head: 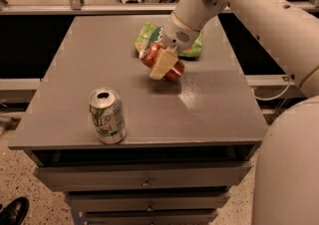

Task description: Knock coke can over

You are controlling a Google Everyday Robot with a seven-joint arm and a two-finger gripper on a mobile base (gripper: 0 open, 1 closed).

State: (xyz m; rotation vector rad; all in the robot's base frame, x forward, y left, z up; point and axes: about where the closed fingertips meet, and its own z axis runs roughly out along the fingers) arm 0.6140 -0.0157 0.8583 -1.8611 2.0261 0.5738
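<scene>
Here, the coke can (174, 71) sits tilted at the table's (214, 104) rear centre. Its long axis is diagonal, with the silver top pointing up-left, beside a green bag (193, 50). The gripper (162, 64) lies across it; grip state cannot be told.

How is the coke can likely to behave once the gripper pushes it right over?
The coke can leans well off upright against the gripper, toward the left side of the tabletop, so it probably tips with little force. Being a smooth cylinder, it may roll across that flat surface once down. Whether it is full cannot be told.
</scene>
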